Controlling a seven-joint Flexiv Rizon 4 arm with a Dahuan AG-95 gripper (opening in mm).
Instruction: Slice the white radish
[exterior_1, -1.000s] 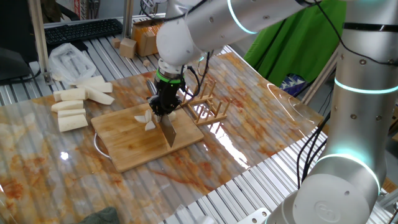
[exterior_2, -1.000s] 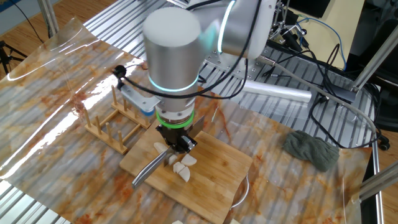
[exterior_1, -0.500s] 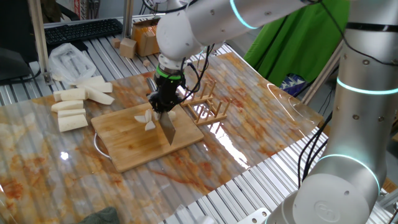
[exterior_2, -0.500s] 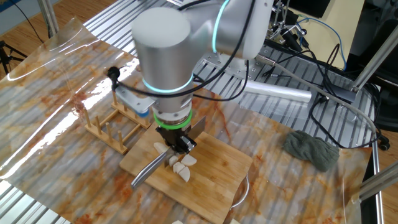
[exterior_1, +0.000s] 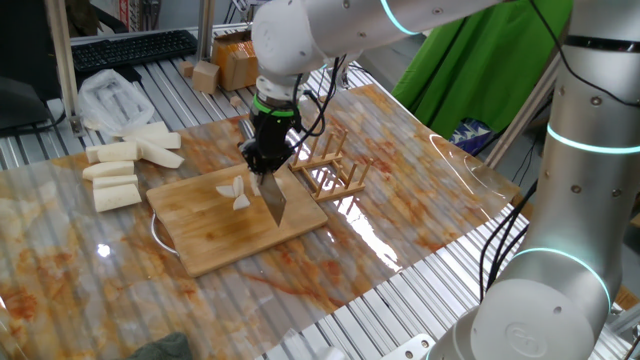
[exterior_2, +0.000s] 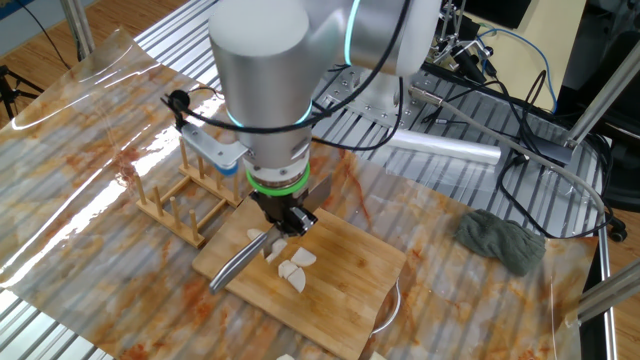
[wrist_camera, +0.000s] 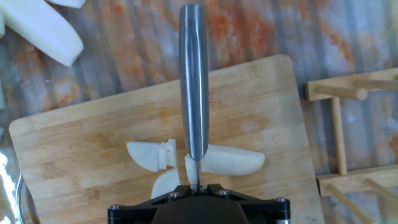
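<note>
The table (exterior_1: 420, 200) is covered with a glossy sheet in a marbled rust-and-cream pattern, and ribbed metal shows all round its edges. On it the wooden cutting board (exterior_1: 210, 235) lies slantwise, one corner close to the wooden rack (exterior_1: 335, 175), which stands just beside it. The board's near half is bare wood, and the sheet between board and front edge is open too.

Off the board's far-left side sit the longer radish sticks (exterior_1: 125, 165), well apart from the cutting, with a translucent plastic bag (exterior_1: 110, 95) behind them. A keyboard (exterior_1: 130, 45) and small cardboard boxes (exterior_1: 225, 65) lie farther back. In the other fixed view a grey-green rag (exterior_2: 500, 240) lies beyond the board, with cables on the metal behind it.

The arm (exterior_1: 330, 30) reaches in from above, its wrist pointing straight down over the middle of the board. The gripper (exterior_2: 287, 222) is clamped tight on the handle of a knife (exterior_1: 273, 200), whose blade slopes down toward the board's edge.

The white radish (wrist_camera: 205, 162) lies in small pale slices at the board's middle, right by the blade; the hand view shows pieces on both sides of the steel.
</note>
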